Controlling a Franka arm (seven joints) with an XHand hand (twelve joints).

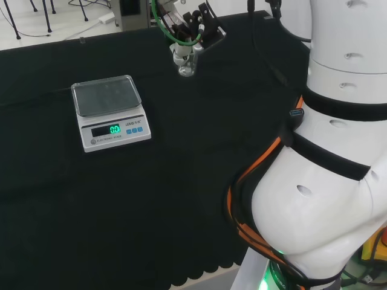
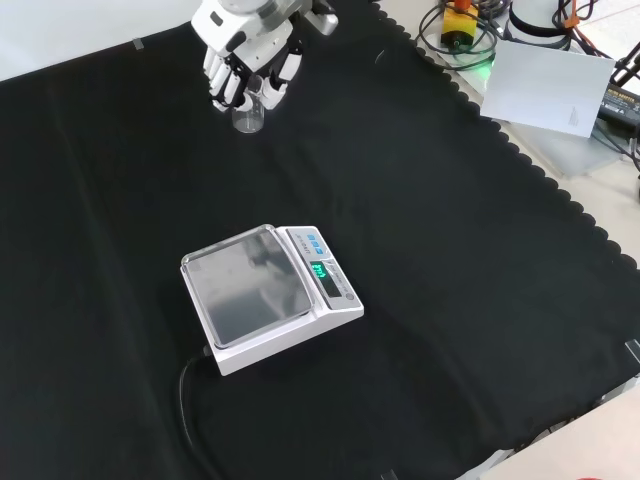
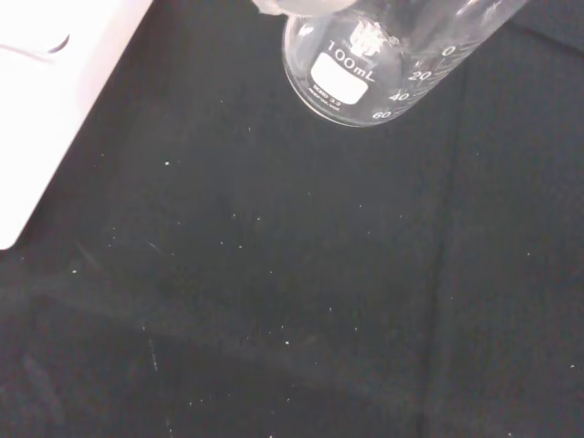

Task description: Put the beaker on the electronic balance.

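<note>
A clear glass beaker [image 2: 248, 116] with printed graduation marks is at the top of the front view, and the hand [image 2: 245, 55] has its fingers curled round its upper part. In the head view the hand [image 1: 190, 30] and the beaker [image 1: 186, 64] are at the far middle of the cloth. The wrist view shows the beaker's base [image 3: 360, 78] close up over black cloth. The white electronic balance [image 2: 268, 297] sits mid-cloth with a bare grey pan [image 1: 106, 95] and a lit green display, well apart from the hand.
A black cable [image 2: 187, 400] runs from the balance toward the near edge in the front view. White paper [image 2: 550, 85] and cables lie off the cloth at the top right. The arm's white links [image 1: 338, 151] stand at the head view's right.
</note>
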